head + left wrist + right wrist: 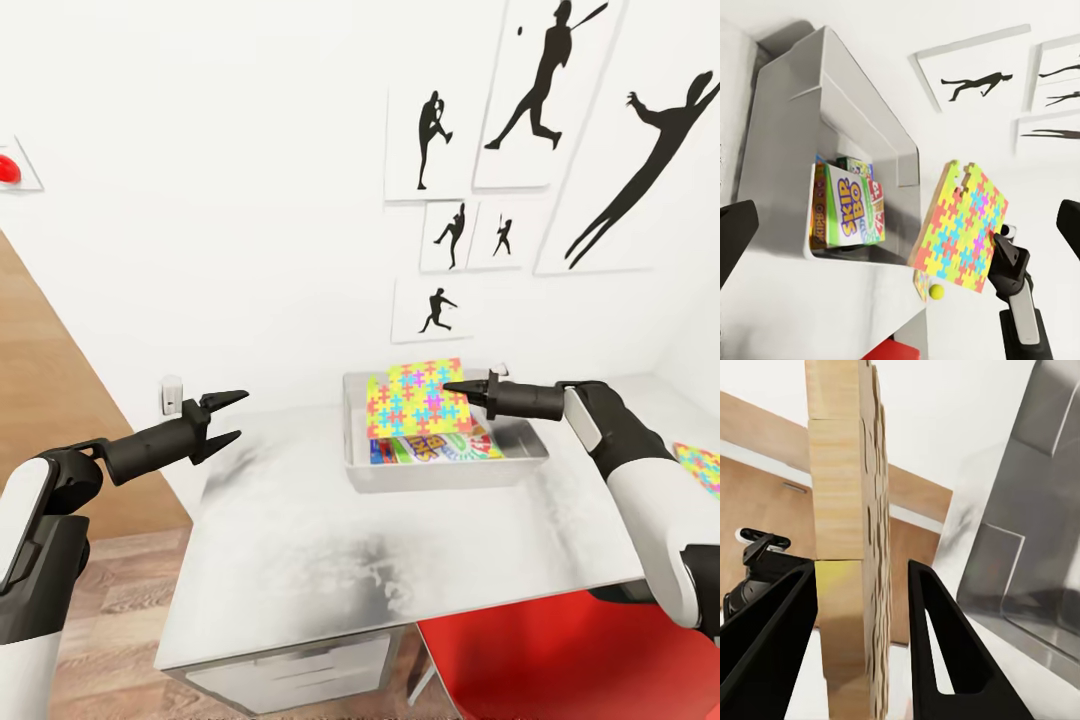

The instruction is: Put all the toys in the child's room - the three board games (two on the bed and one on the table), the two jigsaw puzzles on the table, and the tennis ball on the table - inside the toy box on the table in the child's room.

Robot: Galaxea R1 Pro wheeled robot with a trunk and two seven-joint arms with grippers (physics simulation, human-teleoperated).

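Observation:
A jigsaw puzzle, a mosaic square, hangs tilted over the toy box, and my right gripper is shut on its edge. Between that gripper's fingers the puzzle's wooden edge stands upright. Board games lie flat in the grey box, the green-white one on top. Off the table's left end, my left gripper hovers open and holds nothing. A second puzzle lies on the table at the far right. The tennis ball sits beside it.
A red chair stands under the table's near right edge. White drawers sit below the front. Athlete silhouette prints hang on the white wall behind the box, and a red button is on the wall at far left.

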